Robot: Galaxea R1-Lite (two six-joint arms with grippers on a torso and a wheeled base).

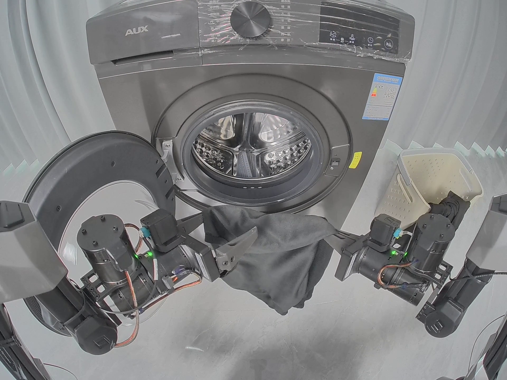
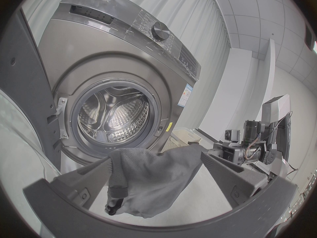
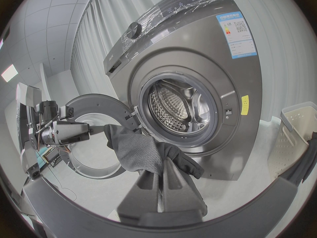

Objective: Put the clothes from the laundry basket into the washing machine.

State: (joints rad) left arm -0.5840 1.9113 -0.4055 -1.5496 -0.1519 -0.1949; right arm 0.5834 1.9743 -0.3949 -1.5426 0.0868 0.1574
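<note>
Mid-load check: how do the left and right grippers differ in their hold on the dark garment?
The left gripper is open, fingers wide apart, with the dark garment against one; the right gripper is shut, pinching the cloth. The left gripper is beside the open door, the right gripper nearer the laundry basket. Both sit lower than the drum opening, the garment slung between them.
</note>
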